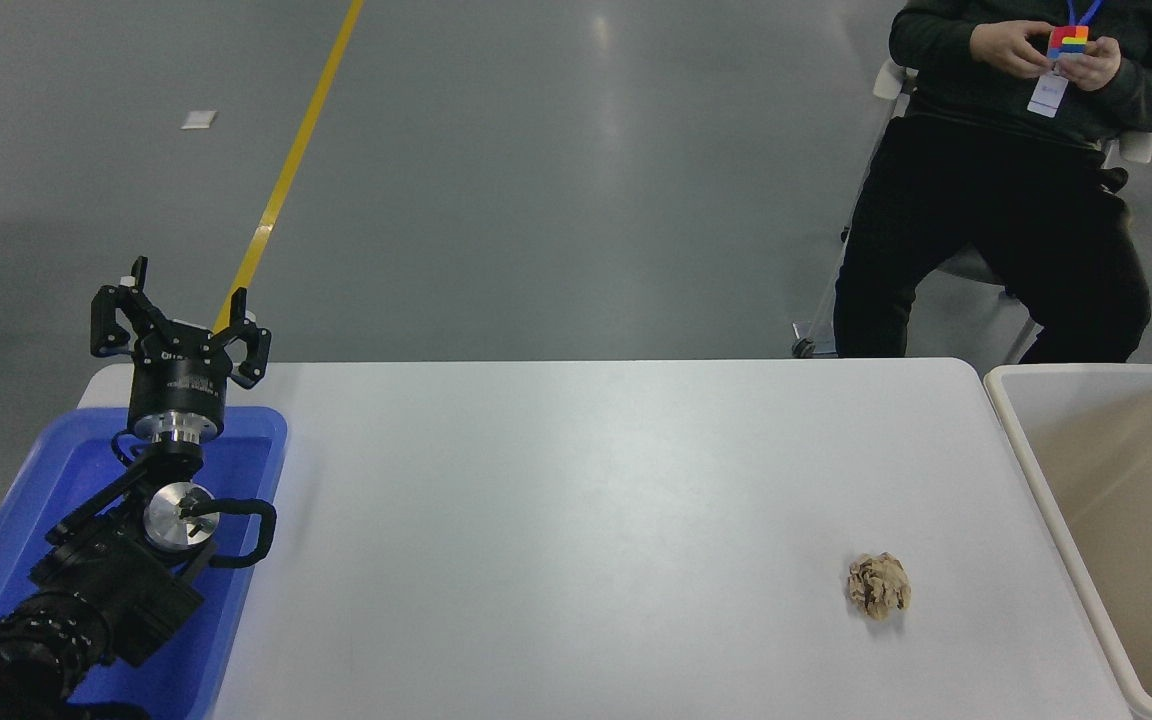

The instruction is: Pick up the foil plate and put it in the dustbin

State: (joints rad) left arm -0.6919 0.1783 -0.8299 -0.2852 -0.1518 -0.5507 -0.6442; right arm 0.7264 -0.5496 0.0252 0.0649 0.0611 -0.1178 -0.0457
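No shiny silver foil plate anywhere in view, not on the white bench [576,500], not in the visible part of the large cream-white plastic dustbin [1021,440] at its right edge. Right pincer out of sight too. Left pincer [179,325] parked over the blue plastic tub [266,425] far left of the dustbin, fingers spread, empty. Small crumpled brown paper ball [878,586] just left of the dustbin. Likely still carrying the plate to the dustbin; next, release the plate inside.
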